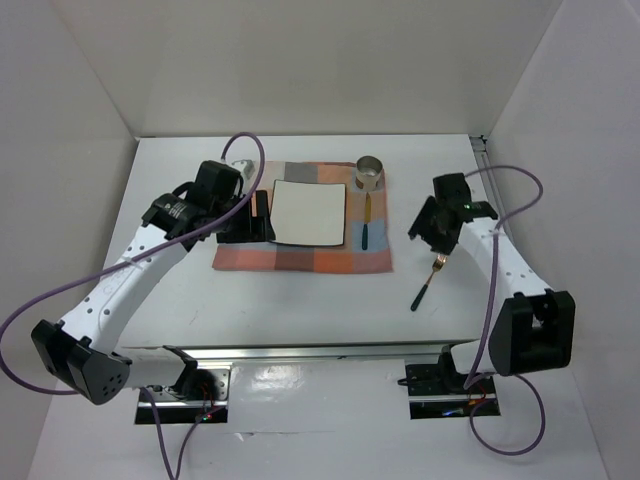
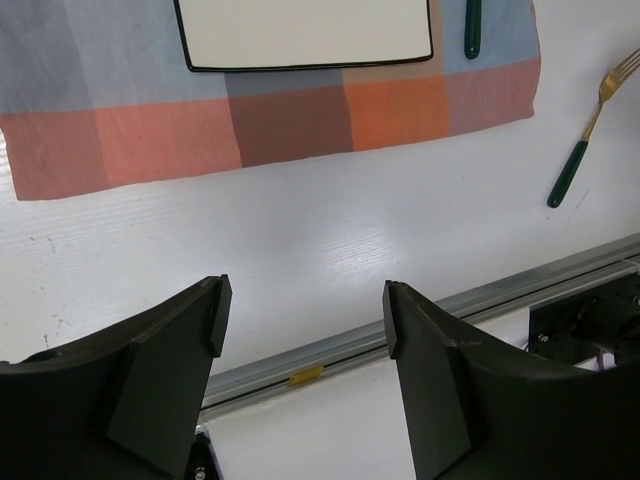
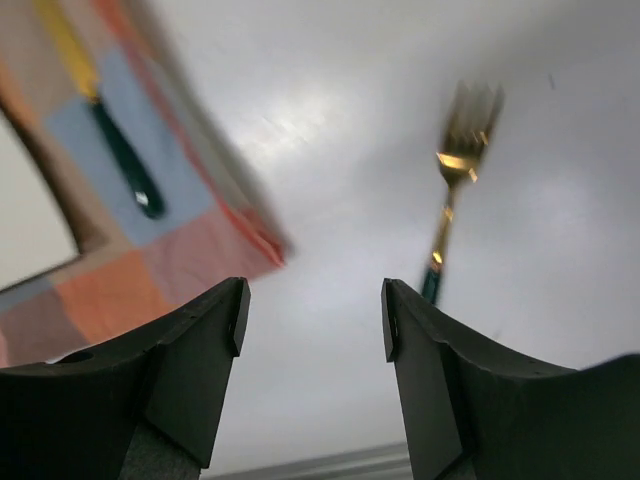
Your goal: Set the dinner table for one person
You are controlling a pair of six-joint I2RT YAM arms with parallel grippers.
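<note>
The dinner table (image 1: 300, 310) fills the top view as a broad white tabletop, with the checked cloth (image 1: 300, 258) spread flat at its middle. A square white plate (image 1: 309, 212) with a dark rim is laid on the cloth, and only its plain white face is shown. At the cloth's far right corner a metal cup (image 1: 371, 173) is stood upright; what its inside holds cannot be told. A utensil (image 1: 367, 225) with a gold upper part and a dark green handle is laid on the cloth just right of the plate. A gold fork (image 1: 428, 280) with a green handle is seen on the bare table, off the cloth to the right.

The left gripper (image 2: 305, 318) is held over the cloth's left part, beside the plate, its jaws released and spread wide. The right gripper (image 3: 312, 318) is held above the table near the fork's tines, its jaws likewise parted and unloaded.

The cup is given by the top view alone. The gap between each pair of fingers is made plain only by the wrist views. The fork's tines are brought close, though blurred, in the right wrist view.
</note>
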